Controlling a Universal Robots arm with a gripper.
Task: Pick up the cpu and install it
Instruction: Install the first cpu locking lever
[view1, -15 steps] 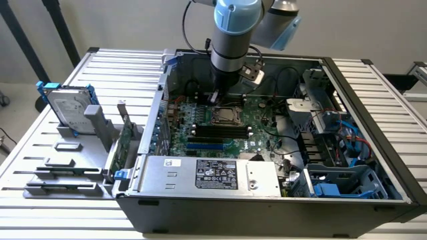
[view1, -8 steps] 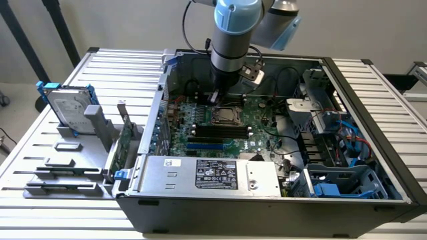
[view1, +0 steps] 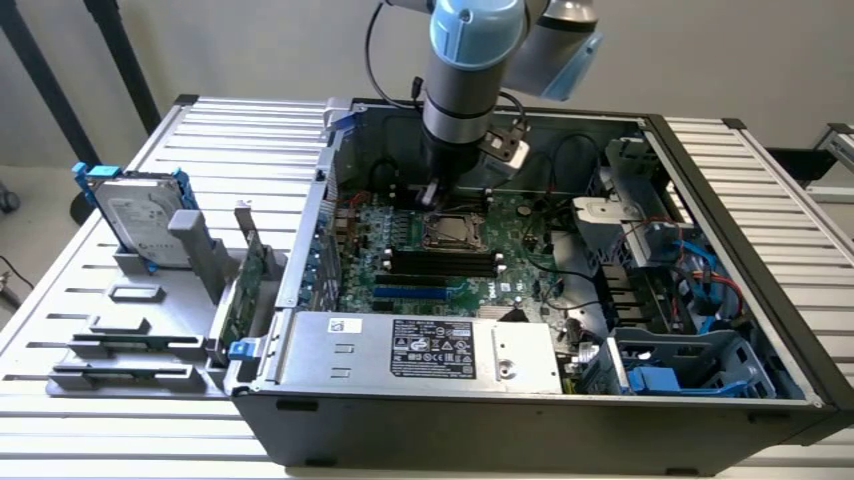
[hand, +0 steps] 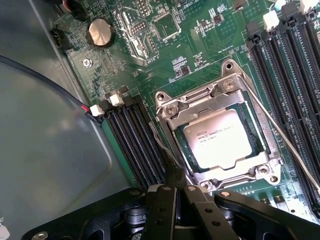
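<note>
Just beyond the fingertips lies the cpu (hand: 220, 137), flat in its socket, with the frame (hand: 167, 107) lapping its edges. We judge it placed, though we cannot tell whether the lever (hand: 280, 132) is latched. The gripper (hand: 174, 184) has its fingers pressed together on nothing, their tips at the socket's edge, between the frame and the slots (hand: 135, 145).

Risks, as we judge them: so close to the frame, a sideways slip of the tips could snag the thin lever or scrape the board (hand: 200, 60). A push straight down could load the socket unevenly, and if the chip sits even slightly askew, the contacts beneath would bend. The slots beside the fingers leave little margin.

Farther out, the board lies inside an open case (view1: 727, 230), with cables to the side away from the slots. The case rests on a slatted metal table (view1: 240, 130). A drive (view1: 134, 215) stands in a grey holder beside it, and a plain pale wall closes the room behind.
</note>
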